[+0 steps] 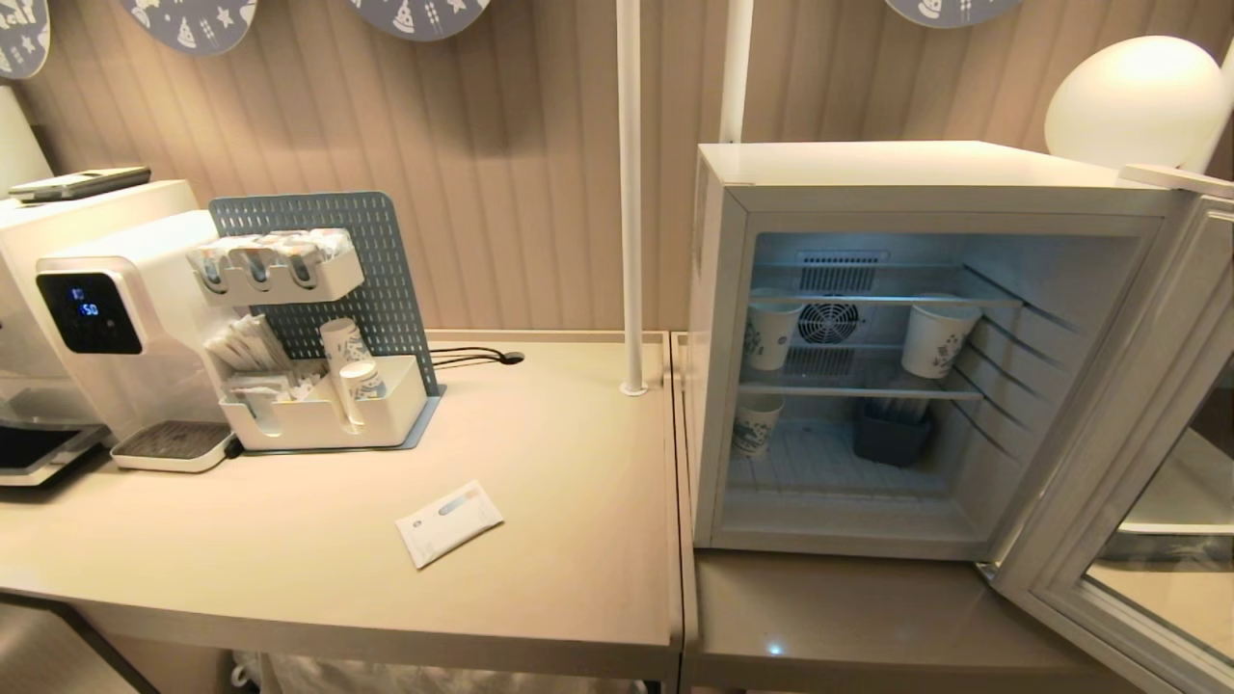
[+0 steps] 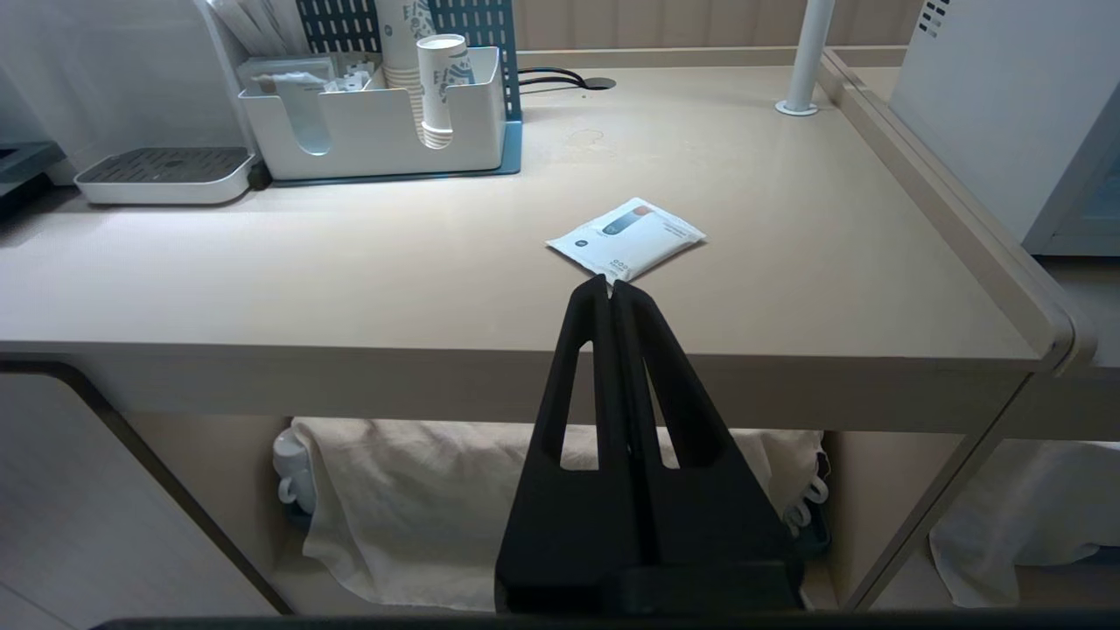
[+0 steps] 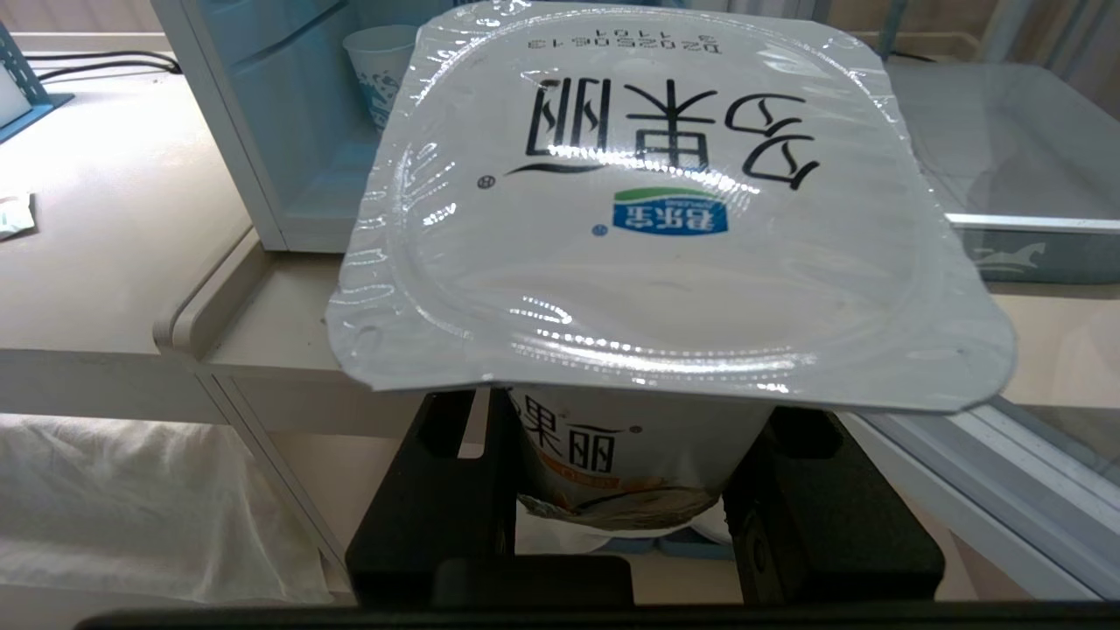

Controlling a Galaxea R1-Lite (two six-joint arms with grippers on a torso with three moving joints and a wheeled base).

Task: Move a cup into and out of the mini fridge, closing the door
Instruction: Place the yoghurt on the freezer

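Cup (image 3: 674, 210): white sealed yogurt cup, clamped by its tapered body between the two black fingers of the right gripper (image 3: 626, 490), foil lid facing the wrist camera; held out in front of the mini fridge (image 1: 925, 347), near its front edge and not yet inside. Door (image 1: 1128, 482): swung wide open to the right. Fridge contents: two patterned paper cups (image 1: 940, 337) on the lower wire shelf, a third on the floor at left, a dark bin (image 1: 892, 434) at the far centre. Left gripper (image 2: 610, 289): fingers pressed together, empty, parked at the near edge of the table (image 2: 437, 289), pointing toward a flat white packet (image 2: 626, 236). Risks, as judged: the wide lid rim may catch the fridge frame or a shelf wire on entry and twist the cup in the grip; a careless placement may knock a paper cup; the open door stands close on the right and may be struck by the arm. View notes: the head view shows the whole fridge interior but neither gripper nor the yogurt cup; only the right wrist view shows the grip; only the left wrist view shows the idle gripper.
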